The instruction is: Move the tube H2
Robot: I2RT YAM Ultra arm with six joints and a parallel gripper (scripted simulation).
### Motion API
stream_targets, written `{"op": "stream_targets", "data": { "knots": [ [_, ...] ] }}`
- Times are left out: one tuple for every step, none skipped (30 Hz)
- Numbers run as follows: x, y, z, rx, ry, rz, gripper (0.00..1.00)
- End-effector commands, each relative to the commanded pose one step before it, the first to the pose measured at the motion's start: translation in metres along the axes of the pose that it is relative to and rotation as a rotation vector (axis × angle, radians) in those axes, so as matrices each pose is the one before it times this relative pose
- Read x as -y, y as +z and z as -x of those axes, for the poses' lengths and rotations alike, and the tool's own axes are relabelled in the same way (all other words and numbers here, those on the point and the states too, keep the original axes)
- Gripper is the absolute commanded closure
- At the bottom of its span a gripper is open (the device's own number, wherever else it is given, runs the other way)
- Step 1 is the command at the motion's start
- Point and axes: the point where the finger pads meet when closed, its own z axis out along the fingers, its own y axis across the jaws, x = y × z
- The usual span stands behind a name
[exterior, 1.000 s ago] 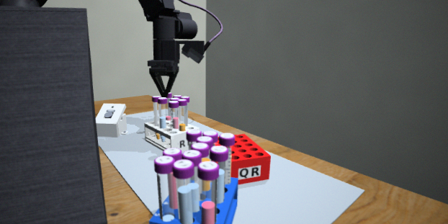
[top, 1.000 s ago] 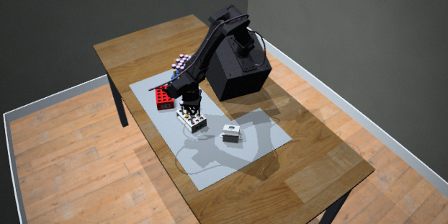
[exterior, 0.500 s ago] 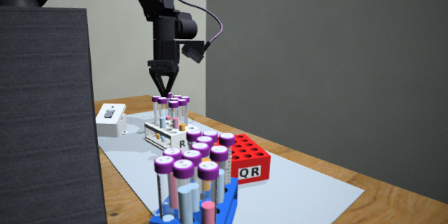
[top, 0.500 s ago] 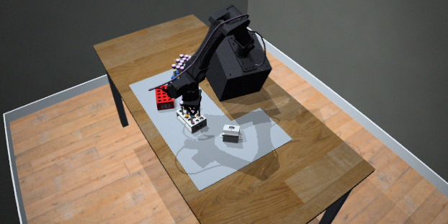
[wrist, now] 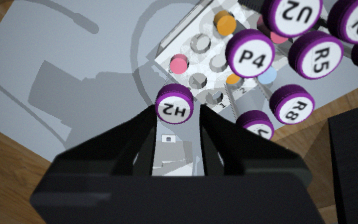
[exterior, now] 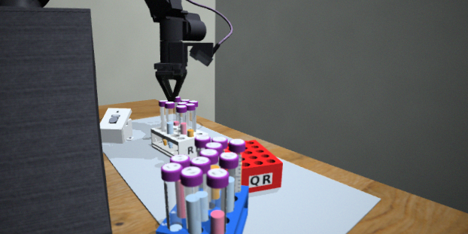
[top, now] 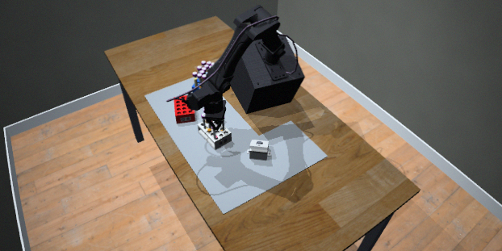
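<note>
Tube H2 (wrist: 175, 103), purple cap with a white label, stands in a well at the near-left corner of the white rack RB (wrist: 215, 60), right at my fingertips. My gripper (wrist: 178, 112) points straight down over it, its fingers slightly parted, with a thin gap on each side of the cap. In the exterior view the gripper (exterior: 171, 96) hovers just above the caps in RB (exterior: 177, 144). I cannot tell whether H2 sits higher than its neighbours. Tubes P4 (wrist: 249, 55), R5 (wrist: 316, 56) and R8 (wrist: 291, 104) stand beside it.
The red rack QR (exterior: 256, 164) stands empty next to RB. The blue rack RA (exterior: 208, 221) holds several tubes. The white DONE box (top: 258, 148) sits on the mat to the right of RB. A big black block (top: 266, 77) stands behind the mat.
</note>
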Motion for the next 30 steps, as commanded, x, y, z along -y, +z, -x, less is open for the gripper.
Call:
{"op": "stream_targets", "data": {
  "knots": [
    [0.00149,-0.00149,0.00187,0.0096,0.00484,-0.00469,0.7],
    [0.0,0.0,0.0,0.0,0.0,0.0,0.7],
    [0.0,0.0,0.0,0.0,0.0,0.0,0.7],
    [0.00861,-0.00595,-0.00161,0.00109,0.01338,-0.01561,0.7],
    [0.00001,-0.00262,-0.00001,-0.00002,-0.00571,0.00001,0.7],
    [-0.00163,-0.0032,0.00099,0.00236,-0.00145,0.00307,0.7],
    [-0.00546,-0.00463,0.00334,0.0081,-0.0049,0.01037,0.7],
    [-0.00701,-0.00528,0.00432,0.01047,-0.0063,0.01324,0.7],
    [-0.00282,-0.00369,0.00182,0.00405,-0.00242,0.00497,0.7],
    [-0.00023,-0.00271,0.00023,0.00007,-0.00003,-0.00008,0.7],
    [-0.00019,-0.00271,0.00016,0.00007,-0.00003,-0.00008,0.7],
    [-0.00015,-0.00271,0.00007,0.00007,-0.00003,-0.00008,0.7],
    [-0.00012,-0.00271,0.0,0.00006,-0.00003,-0.00007,0.7],
    [-0.00012,-0.00271,-0.00005,0.00006,-0.00002,-0.00007,0.7],
    [-0.00015,-0.00271,-0.00006,0.00006,-0.00002,-0.00007,0.7],
    [0.0,0.0,0.0,0.0,0.0,0.0,0.7],
    [0.0,0.0,0.0,0.0,0.0,0.0,0.7],
    [-0.00038,-0.00272,-0.00003,-0.00031,-0.00003,0.00024,0.7],
    [-0.00046,-0.00271,-0.00008,-0.00074,-0.00002,0.0006,0.7],
    [-0.00047,-0.00271,-0.00005,-0.00076,-0.00002,0.00062,0.7],
    [-0.00042,-0.00271,-0.00006,-0.00077,-0.00002,0.00064,0.7],
    [-0.00034,-0.00271,-0.0001,-0.00079,-0.00002,0.00066,0.7],
    [-0.00025,-0.00271,-0.00015,-0.00081,-0.00002,0.00068,0.7],
    [-0.00015,-0.00271,-0.00021,-0.00082,-0.00002,0.00069,0.7],
    [-0.00003,-0.0027,-0.00029,-0.00083,-0.00002,0.00071,0.7],
    [0.00007,-0.0027,-0.00038,-0.00084,-0.00002,0.00071,0.7],
    [0.00016,-0.0027,-0.00045,-0.00084,-0.00002,0.00072,0.7],
    [0.00022,-0.0027,-0.0005,-0.00083,-0.00002,0.00072,0.7],
    [0.00024,-0.0027,-0.00053,-0.00082,-0.00002,0.00072,0.7],
    [0.00021,-0.0027,-0.00052,-0.0008,-0.00002,0.00071,0.7]
  ]
}}
